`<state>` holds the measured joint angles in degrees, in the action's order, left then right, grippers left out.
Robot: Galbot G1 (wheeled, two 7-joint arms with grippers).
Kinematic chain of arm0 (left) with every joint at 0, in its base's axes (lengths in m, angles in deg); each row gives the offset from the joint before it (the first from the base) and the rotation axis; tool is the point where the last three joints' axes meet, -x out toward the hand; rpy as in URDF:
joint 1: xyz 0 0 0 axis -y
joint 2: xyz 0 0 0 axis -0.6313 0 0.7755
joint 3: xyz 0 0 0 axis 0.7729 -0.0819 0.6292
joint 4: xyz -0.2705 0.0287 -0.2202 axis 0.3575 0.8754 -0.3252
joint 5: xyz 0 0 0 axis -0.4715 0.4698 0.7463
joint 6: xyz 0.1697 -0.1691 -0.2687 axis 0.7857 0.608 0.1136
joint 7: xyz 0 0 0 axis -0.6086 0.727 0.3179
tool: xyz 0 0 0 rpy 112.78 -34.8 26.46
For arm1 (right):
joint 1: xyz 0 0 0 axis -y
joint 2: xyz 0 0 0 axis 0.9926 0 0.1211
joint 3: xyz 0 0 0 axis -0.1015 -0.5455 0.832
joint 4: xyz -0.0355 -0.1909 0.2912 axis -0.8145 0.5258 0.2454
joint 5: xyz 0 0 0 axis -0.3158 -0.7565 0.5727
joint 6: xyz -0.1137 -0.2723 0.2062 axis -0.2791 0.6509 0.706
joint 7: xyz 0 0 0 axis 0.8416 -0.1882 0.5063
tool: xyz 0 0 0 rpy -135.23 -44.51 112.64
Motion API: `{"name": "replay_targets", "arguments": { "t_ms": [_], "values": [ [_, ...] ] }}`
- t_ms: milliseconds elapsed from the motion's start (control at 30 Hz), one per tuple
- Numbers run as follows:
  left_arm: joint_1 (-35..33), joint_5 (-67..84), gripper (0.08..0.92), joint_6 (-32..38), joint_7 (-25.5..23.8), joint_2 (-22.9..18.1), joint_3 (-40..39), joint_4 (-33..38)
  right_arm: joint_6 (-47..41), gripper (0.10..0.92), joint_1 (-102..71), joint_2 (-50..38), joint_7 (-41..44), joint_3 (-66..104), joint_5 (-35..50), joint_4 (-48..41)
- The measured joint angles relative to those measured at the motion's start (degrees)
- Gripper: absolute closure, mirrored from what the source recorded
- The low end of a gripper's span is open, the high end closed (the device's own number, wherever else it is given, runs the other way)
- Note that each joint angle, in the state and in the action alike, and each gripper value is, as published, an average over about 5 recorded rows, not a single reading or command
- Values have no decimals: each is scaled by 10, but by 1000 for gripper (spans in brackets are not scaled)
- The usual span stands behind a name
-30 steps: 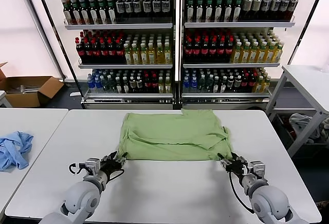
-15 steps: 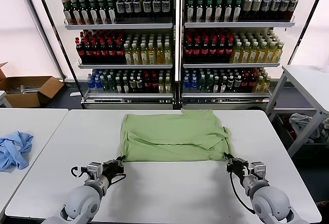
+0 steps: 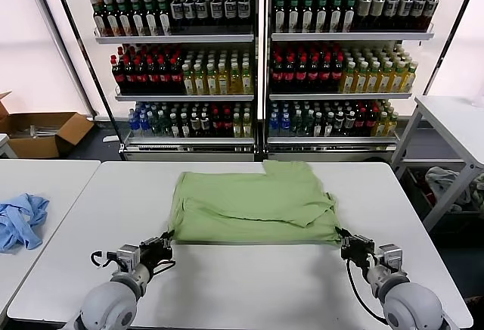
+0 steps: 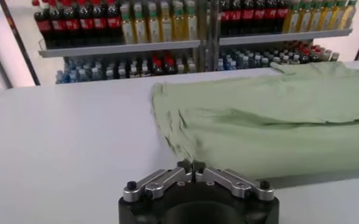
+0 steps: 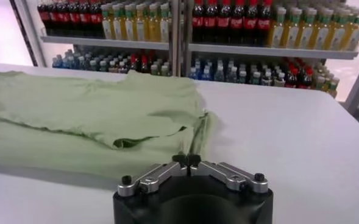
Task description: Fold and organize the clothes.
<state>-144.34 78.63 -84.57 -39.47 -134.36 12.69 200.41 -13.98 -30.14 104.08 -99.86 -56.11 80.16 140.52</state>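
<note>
The clothes (image 3: 253, 201), a light green T-shirt, lie folded flat on the white table (image 3: 249, 284), with no print showing. My left gripper (image 3: 165, 241) is shut on the shirt's near left corner, and my right gripper (image 3: 346, 241) is shut on its near right corner. The near edge hangs nearly straight between both corners. In the left wrist view the shirt (image 4: 270, 122) runs into the closed left gripper (image 4: 191, 164). The right wrist view shows the shirt (image 5: 88, 115) the same way, its edge pinched in the right gripper (image 5: 186, 159).
A light blue garment (image 3: 21, 220) lies on the neighbouring table to the left. Shelves of bottles (image 3: 257, 65) stand behind the table. A cardboard box (image 3: 38, 133) sits on the floor at far left, and another table (image 3: 454, 118) stands to the right.
Both grippers closed on the shirt's near corners and drew back toward me. The shirt's near edge lifted off the table with them.
</note>
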Motion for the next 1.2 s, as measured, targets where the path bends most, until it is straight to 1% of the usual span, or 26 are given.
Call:
{"name": "replay_targets", "arguments": {
  "t_ms": [200,400,600,700,767,867,933,1200],
  "values": [
    [-78,-24,918,8,45,16,18,63,15,919,-84,-9,-4,27,-26,46],
    [-175,-72,918,27,94,25,25,119,36,919,-179,-7,-12,40,-71,93],
    [-269,-128,918,52,136,30,28,150,55,919,-255,-1,-21,46,-111,128],
    [-304,-147,918,61,151,31,29,163,62,917,-283,2,-27,47,-127,140],
    [-320,-159,918,64,159,31,29,169,67,898,-299,4,-31,46,-135,145],
    [-337,-173,893,65,169,28,28,175,75,827,-319,7,-37,45,-143,152],
    [-343,-180,847,65,173,27,28,178,79,767,-330,8,-39,45,-146,158],
    [-366,-205,614,64,190,29,35,200,97,541,-375,5,-44,64,-148,190]
  ]
}}
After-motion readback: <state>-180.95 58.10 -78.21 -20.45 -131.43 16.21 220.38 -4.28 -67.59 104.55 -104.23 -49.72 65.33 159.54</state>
